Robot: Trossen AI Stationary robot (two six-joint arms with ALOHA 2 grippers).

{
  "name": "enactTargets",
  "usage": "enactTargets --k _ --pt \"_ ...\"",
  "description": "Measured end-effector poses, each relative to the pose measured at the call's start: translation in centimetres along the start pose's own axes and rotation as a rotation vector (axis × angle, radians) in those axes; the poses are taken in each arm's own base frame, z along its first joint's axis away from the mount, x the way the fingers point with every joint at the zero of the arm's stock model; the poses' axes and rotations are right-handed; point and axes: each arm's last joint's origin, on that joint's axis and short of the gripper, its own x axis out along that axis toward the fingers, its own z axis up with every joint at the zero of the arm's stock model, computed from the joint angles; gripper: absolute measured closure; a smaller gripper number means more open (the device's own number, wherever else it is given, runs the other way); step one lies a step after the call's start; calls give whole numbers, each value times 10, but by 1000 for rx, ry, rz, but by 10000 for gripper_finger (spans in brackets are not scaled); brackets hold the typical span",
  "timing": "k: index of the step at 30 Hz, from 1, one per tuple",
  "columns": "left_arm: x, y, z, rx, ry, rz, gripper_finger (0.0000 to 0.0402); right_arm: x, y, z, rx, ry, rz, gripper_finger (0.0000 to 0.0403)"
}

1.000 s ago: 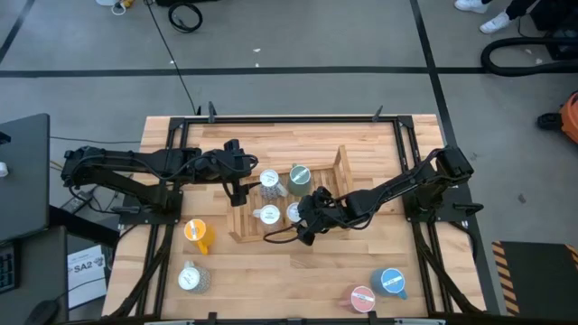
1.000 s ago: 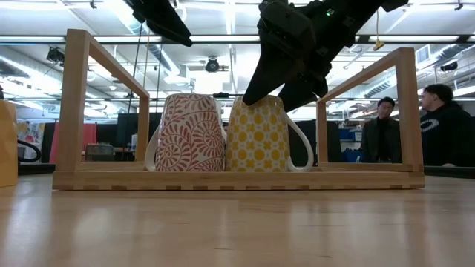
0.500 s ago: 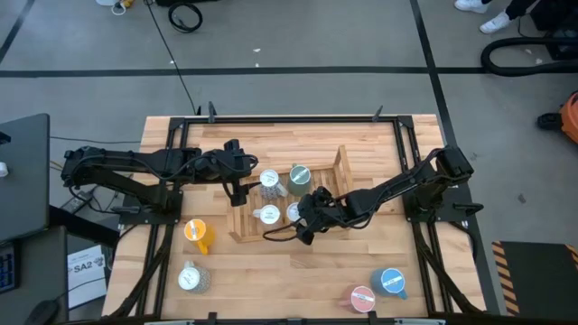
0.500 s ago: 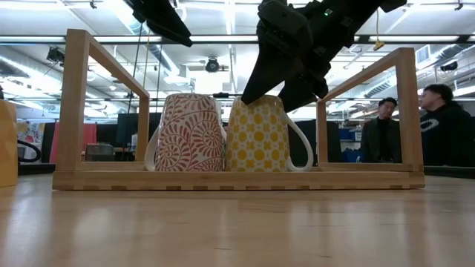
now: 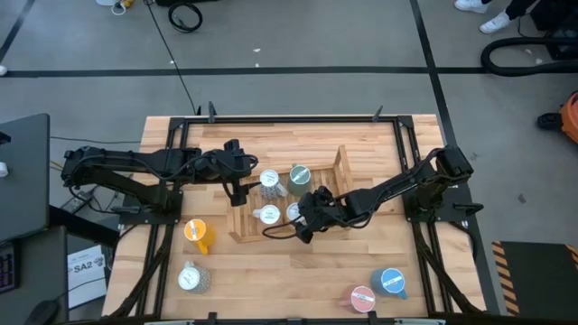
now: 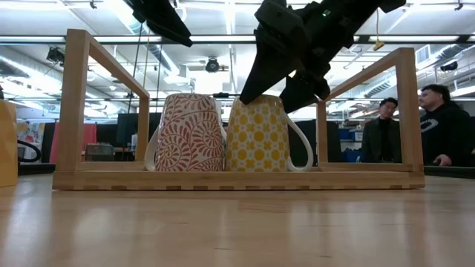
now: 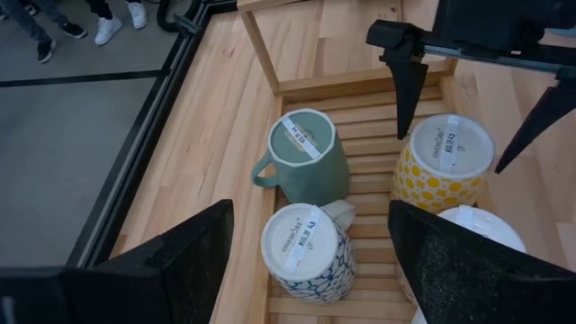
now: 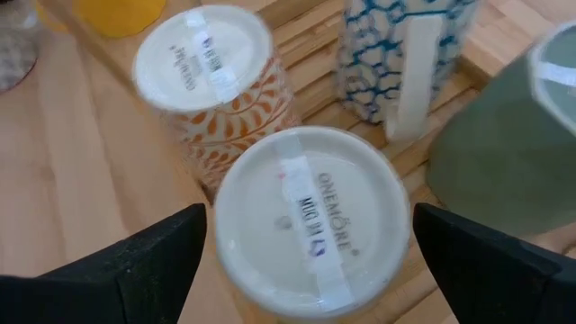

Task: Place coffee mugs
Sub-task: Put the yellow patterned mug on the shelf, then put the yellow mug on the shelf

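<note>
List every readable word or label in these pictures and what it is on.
"ONEMORE": printed on the white base of the yellow mug, under the right tool.
"SA2": paper sheet beside the table.
Sticker strips on the other mug bases: too blurred to read.

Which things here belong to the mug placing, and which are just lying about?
Job: green mug, blue-patterned mug, yellow dotted mug and red-patterned mug, upturned in the wooden rack; orange mug, speckled mug, pink mug and blue mug on the table.
Lying about: printed sheet beside the table; cables beyond it; people in the background.
</note>
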Motion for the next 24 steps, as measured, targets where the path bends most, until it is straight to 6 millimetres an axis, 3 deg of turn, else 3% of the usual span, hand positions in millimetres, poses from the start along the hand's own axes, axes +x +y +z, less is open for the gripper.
enactTargets --k 9,24 --pt "0 0 0 0 0 1 99 -3 1 1 -84 30 62 6" --pt "0 0 0 -6 1 1 99 -27 -5 20 -123 -66 49 6"
